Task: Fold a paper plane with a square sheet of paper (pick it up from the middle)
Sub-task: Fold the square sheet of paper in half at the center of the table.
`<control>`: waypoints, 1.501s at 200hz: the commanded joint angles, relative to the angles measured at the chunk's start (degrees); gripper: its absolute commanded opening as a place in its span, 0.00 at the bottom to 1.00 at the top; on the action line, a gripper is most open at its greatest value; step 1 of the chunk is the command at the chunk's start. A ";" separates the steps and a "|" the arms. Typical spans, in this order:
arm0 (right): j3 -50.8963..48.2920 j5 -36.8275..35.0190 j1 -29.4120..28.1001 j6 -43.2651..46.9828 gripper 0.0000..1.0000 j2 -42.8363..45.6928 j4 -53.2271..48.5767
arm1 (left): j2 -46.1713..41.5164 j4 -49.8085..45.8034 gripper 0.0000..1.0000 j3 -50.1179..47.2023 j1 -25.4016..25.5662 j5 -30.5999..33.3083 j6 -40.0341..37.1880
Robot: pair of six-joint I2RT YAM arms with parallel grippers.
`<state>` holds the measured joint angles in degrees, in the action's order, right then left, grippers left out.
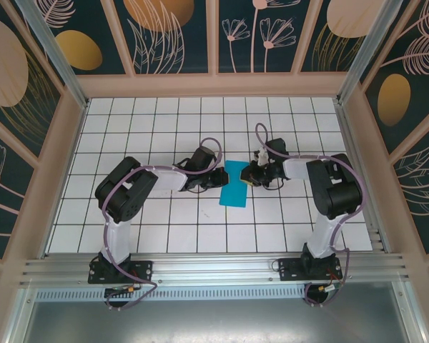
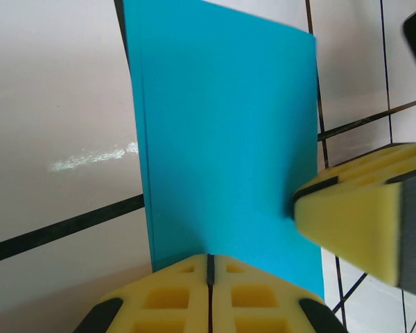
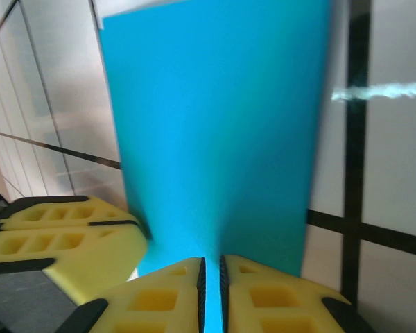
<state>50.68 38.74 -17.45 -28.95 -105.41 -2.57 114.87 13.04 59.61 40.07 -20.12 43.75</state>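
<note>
Top external view: the blue paper (image 1: 236, 187), seemingly folded once, was clenched at one edge over the counter (image 1: 164, 128) by the left gripper (image 1: 219, 177), with the right gripper (image 1: 251, 176) part open, and an aligned crease was judged the next need.

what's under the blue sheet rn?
White gridded table shows around the sheet of paper, which only the left gripper pinches by an edge. The patch directly beneath is covered.

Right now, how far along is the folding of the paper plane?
Done: the square sheet of paper looks like a narrow rectangle, probably folded in half once. In hand: the left gripper is shut on an edge of it; the right gripper is part open. Left: no pointed nose or wings yet.
</note>
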 commanded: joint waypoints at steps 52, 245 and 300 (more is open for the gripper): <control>-4.62 0.00 -2.06 1.09 0.19 9.24 -2.49 | 4.21 -7.33 0.09 -3.28 0.70 2.65 -0.50; -20.56 -3.62 -9.16 -6.23 0.20 18.26 0.58 | 3.90 -7.68 0.09 -3.55 0.65 2.54 -1.03; -9.08 -4.79 -4.28 -2.28 0.21 21.13 -3.80 | 3.70 -7.68 0.09 -3.56 0.68 2.63 -1.01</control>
<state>34.87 35.38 -24.99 -33.30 -86.52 -5.45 114.72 13.74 59.11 40.07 -20.08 43.75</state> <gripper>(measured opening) 0.204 0.091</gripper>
